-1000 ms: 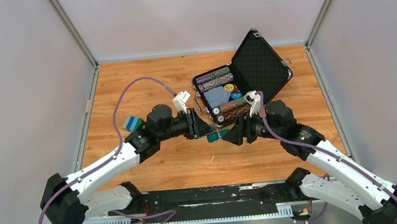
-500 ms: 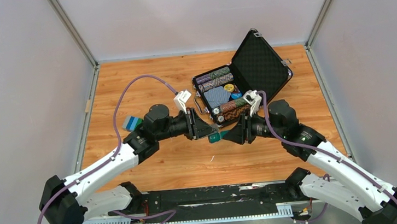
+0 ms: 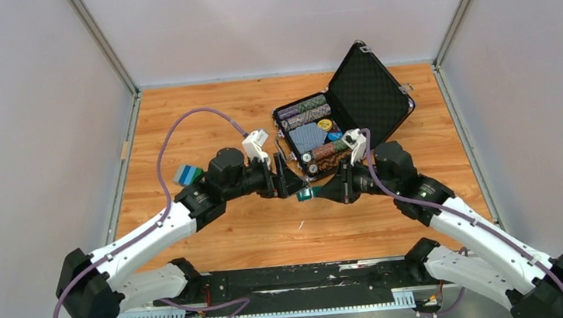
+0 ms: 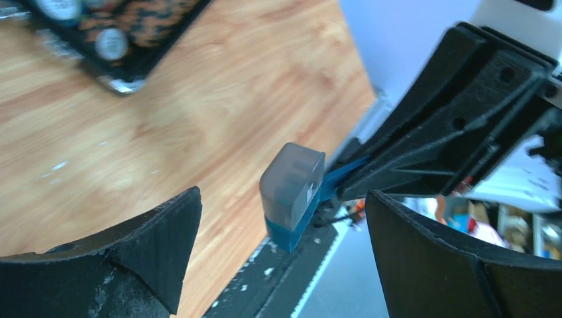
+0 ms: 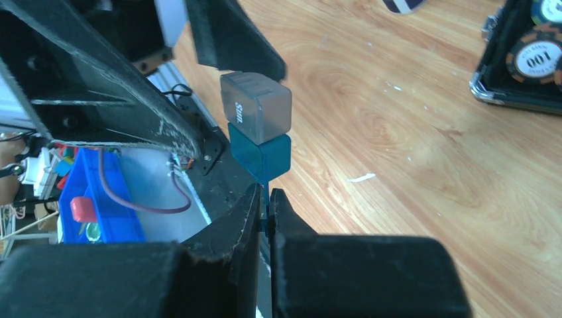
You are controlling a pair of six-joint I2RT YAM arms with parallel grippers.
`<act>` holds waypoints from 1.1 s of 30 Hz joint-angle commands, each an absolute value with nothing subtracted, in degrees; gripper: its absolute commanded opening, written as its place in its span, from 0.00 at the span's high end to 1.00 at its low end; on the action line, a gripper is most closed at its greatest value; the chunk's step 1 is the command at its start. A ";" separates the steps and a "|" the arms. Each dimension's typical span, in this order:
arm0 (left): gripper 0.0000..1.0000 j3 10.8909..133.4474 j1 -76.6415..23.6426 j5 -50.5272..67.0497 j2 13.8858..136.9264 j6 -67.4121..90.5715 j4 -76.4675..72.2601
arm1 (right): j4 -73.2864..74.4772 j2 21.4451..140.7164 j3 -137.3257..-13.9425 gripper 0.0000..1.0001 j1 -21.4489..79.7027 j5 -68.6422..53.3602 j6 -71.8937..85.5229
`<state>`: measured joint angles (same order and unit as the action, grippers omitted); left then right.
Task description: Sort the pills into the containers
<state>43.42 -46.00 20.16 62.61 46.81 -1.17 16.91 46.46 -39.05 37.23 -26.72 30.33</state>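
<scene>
The arms meet over the table (image 3: 204, 120), just in front of the open case (image 3: 369, 92). The left gripper (image 4: 281, 222) stands wide, a finger on either side of the box (image 5: 258, 126), with gaps showing. The right gripper (image 5: 267, 205) pinches the box's thin teal flap. The box hangs in the air. Its long axis runs on from the right fingers, teal half nearer them, grey "Sun" half toward the left gripper.

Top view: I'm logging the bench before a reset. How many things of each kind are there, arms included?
Robot arms: 2, left arm and right arm
Teal box: 1
Black chip case: 1
Blue-green item: 1
White speck: 1
Total: 6
</scene>
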 commanded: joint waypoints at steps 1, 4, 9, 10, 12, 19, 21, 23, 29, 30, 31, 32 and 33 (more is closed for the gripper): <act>0.00 48.55 -45.53 4.58 59.54 42.76 12.50 | 21.15 50.83 -39.13 1.00 36.91 -21.45 30.82; 0.00 50.30 -45.53 -6.08 57.51 41.49 20.76 | 22.28 54.69 -38.32 1.00 36.91 -20.66 30.69; 0.00 50.32 -45.53 -12.36 55.36 40.34 25.36 | 21.66 60.51 -36.91 1.00 36.91 -21.86 31.43; 0.00 50.17 -45.53 -12.82 55.17 40.28 25.51 | 21.40 62.09 -36.65 1.00 36.91 -22.39 31.58; 0.00 49.64 -45.48 -12.98 55.23 40.26 25.72 | 20.86 64.12 -36.27 1.00 36.91 -23.01 31.88; 0.00 47.72 -45.47 -12.00 56.01 40.51 24.57 | 21.30 69.61 -36.20 0.94 36.91 -21.36 32.44; 0.00 47.38 -45.45 -11.89 56.13 40.52 24.26 | 21.92 71.17 -36.80 0.92 36.91 -20.78 32.71; 0.00 47.15 -45.47 -11.99 56.14 40.41 24.04 | 22.54 72.06 -37.35 0.90 36.90 -19.93 32.84; 0.00 47.08 -45.50 -13.57 55.21 40.18 24.36 | 27.96 73.08 -41.35 0.68 36.90 -14.28 32.92; 0.00 47.06 -45.48 -13.95 54.85 40.17 24.35 | 28.87 73.17 -42.04 0.60 36.87 -13.31 32.92; 0.00 47.04 -45.46 -14.78 54.25 40.12 24.39 | 29.97 73.24 -42.73 0.53 36.86 -12.27 33.02; 0.00 47.07 -45.47 -15.30 53.89 40.10 24.71 | 31.08 73.07 -43.68 0.48 36.86 -11.23 33.02; 0.00 47.09 -45.45 -16.24 53.18 40.00 24.88 | 31.87 72.85 -44.62 0.43 36.91 -10.52 33.04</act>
<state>46.87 -45.65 -12.23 55.83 40.95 25.54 28.14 73.14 -39.57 37.04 -15.79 32.88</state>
